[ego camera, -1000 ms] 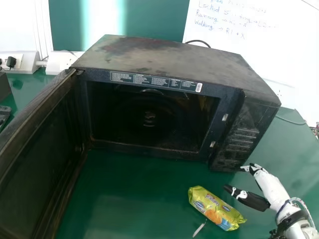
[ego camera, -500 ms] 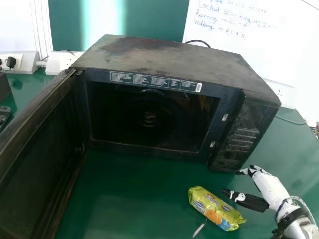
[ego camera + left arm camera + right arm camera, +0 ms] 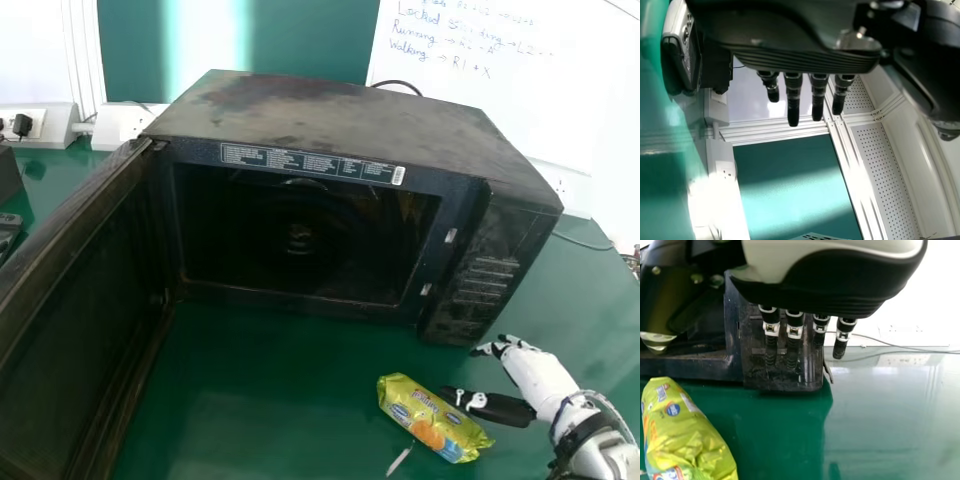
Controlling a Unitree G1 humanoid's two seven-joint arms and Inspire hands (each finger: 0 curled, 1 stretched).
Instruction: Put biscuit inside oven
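Thumb and fingers spread, likely to straddle the biscuit [image 3: 432, 418] lying before the oven [image 3: 340, 122], the right hand [image 3: 546, 386] hovers beside it; the door [image 3: 88, 310] stands wide, presumably for loading; the left hand [image 3: 790, 56], straight-fingered, hangs in the left wrist view

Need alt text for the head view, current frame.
Black oven with its door open to the left on a green table; a yellow biscuit packet lies in front of it, outside. The robot's right hand, fingers open, is just right of the packet. A whiteboard with handwriting is behind.
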